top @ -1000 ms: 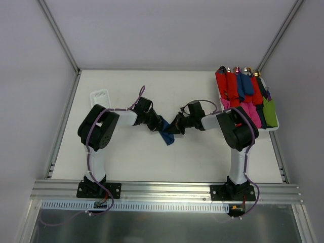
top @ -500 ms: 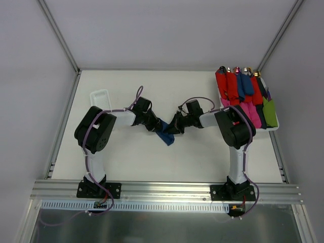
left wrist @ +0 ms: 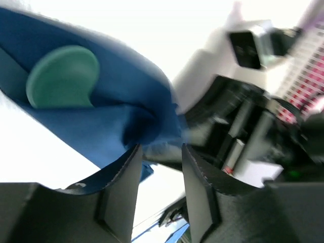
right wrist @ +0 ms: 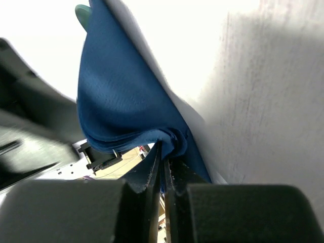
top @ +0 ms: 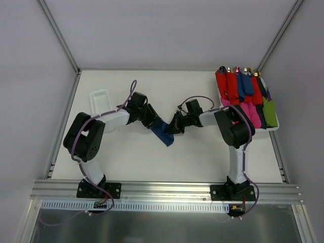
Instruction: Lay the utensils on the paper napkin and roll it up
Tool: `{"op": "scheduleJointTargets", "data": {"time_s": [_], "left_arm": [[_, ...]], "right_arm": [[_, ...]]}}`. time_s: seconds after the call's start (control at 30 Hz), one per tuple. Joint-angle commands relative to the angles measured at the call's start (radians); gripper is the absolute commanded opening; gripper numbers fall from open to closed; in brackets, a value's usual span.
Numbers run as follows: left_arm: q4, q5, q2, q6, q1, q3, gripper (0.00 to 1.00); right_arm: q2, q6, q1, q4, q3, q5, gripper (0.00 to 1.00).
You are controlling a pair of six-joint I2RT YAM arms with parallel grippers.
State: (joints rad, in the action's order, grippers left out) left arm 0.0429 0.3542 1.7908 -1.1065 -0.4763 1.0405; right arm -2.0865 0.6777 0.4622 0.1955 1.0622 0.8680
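Mid-table in the top view, the rolled navy paper napkin (top: 163, 133) lies between the left gripper (top: 152, 120) and the right gripper (top: 172, 127), well apart from the tray of coloured rolls (top: 274, 128). At the left wrist, the jaws stand parted, with the napkin's bunched end just beyond their tips and a teal utensil (left wrist: 63, 76) showing inside the roll. At the right wrist, the jaws pinch a fold of the napkin.
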Motion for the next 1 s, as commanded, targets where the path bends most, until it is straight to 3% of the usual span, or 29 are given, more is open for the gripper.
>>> {"op": "scheduleJointTargets", "data": {"time_s": [0.0,0.2,0.47,0.57,0.7,0.97], "left_arm": [[0.009,-0.006,-0.099,0.034,0.015,-0.033,0.35],[-0.043,0.009,-0.177,0.065,0.015,-0.149,0.2],[-0.45,0.077,-0.171,-0.025,0.018,-0.367,0.0],[-0.663,0.091,-0.134,-0.081,0.015,-0.425,0.0],[-0.82,0.08,-0.081,-0.139,0.015,-0.467,0.0],[-0.822,0.026,0.008,-0.203,0.016,-0.496,0.0]], "right_arm": [[-0.103,0.092,-0.013,-0.272,-0.054,-0.087,0.06],[-0.106,0.088,-0.013,-0.272,-0.051,-0.087,0.04],[-0.101,0.085,-0.016,-0.269,-0.053,-0.089,0.04],[-0.098,0.083,-0.016,-0.272,-0.054,-0.09,0.04],[-0.093,0.083,-0.016,-0.272,-0.057,-0.093,0.03],[-0.078,0.074,-0.03,-0.274,-0.056,-0.083,0.02]]}}
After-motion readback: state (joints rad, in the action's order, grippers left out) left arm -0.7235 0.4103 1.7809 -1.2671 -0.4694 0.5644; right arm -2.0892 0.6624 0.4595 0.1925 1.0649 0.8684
